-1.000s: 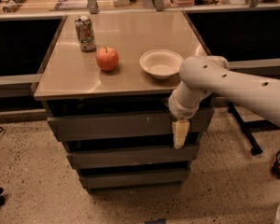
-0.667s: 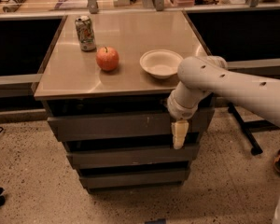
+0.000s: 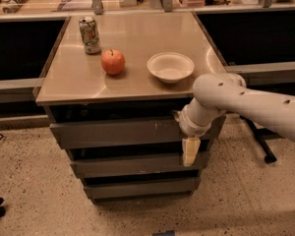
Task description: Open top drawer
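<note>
Pincer (image 3: 190, 152) hangs at top drawer (image 3: 118, 132)'s lower right edge; bowl (image 3: 170, 68) above.

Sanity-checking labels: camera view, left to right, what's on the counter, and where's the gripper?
Green-and-white soda can → red apple → shallow white bowl → pale gripper, hanging below the countertop, across the lower edge of the dull grey metal top drawer near its right end.
</note>
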Motion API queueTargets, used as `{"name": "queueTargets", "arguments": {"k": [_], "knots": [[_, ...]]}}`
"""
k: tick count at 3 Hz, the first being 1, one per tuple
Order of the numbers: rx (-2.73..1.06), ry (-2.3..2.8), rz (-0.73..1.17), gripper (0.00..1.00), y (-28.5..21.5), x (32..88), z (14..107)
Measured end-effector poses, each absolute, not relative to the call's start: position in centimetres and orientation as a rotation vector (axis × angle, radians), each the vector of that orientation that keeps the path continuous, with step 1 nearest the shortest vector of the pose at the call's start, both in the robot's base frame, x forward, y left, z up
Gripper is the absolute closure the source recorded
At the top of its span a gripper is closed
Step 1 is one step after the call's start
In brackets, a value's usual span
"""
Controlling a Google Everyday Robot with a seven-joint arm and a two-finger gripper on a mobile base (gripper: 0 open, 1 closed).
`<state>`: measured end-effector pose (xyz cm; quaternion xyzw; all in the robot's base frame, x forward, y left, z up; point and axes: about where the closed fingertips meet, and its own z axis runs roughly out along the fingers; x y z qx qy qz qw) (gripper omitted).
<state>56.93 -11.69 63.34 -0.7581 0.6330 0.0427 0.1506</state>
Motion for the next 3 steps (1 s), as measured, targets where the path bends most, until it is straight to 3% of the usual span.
{"name": "queueTargets", "arguments": {"k": [3], "knots": [[-2.195, 1.835, 0.17, 0.0, -12.03, 55.11, 62.79]]}}
